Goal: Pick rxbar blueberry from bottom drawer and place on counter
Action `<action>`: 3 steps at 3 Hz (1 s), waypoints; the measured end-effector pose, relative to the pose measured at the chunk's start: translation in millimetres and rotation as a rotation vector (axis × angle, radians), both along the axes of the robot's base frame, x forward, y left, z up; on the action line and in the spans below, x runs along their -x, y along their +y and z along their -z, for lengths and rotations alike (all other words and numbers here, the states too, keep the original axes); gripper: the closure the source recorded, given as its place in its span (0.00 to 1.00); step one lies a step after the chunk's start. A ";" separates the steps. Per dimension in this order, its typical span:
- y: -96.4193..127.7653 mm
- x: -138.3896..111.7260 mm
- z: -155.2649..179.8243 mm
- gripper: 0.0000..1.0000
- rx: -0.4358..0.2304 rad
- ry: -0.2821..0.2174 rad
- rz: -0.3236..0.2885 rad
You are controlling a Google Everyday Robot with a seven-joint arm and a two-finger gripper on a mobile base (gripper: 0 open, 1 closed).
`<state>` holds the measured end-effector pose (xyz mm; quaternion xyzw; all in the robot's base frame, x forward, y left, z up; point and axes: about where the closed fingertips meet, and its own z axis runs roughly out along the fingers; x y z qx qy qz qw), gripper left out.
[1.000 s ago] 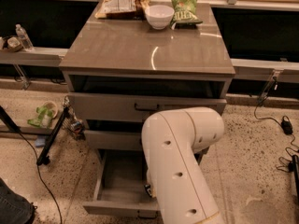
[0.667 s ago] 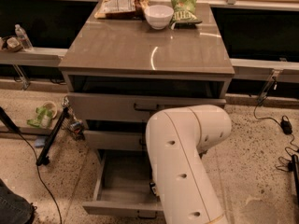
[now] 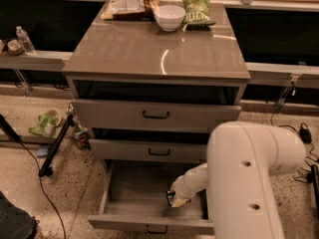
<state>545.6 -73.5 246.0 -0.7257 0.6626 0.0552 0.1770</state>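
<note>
Pincer [image 3: 174, 201] is reaching into the pulled-out bottom drawer [image 3: 134, 195] near its front right corner, where the dark snack bar [image 3: 170, 196] seems to be lying at its tip; whether it is gripping cannot be told, and the surface [image 3: 149, 54] above is awaiting the bar.

Speckled terrazzo floor [image 3: 65, 203], black stand leg [image 3: 56, 146], grey ledge [image 3: 37, 59] holding water bottle [image 3: 25, 40]

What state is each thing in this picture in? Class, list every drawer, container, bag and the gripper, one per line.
bottom drawer: pulled wide open
middle drawer: pushed in
top drawer: partly pulled out
bowl: upright on the counter
green chip bag: lying flat on the counter
tan snack bag: lying flat on the counter
gripper: lowered inside the bottom drawer, right of middle
</note>
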 end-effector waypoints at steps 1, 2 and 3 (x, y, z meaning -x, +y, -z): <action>-10.0 9.1 -1.4 1.00 -0.024 -0.003 0.001; -9.4 9.3 -6.5 1.00 -0.046 -0.010 0.028; -37.7 12.3 -30.3 1.00 -0.048 -0.031 0.118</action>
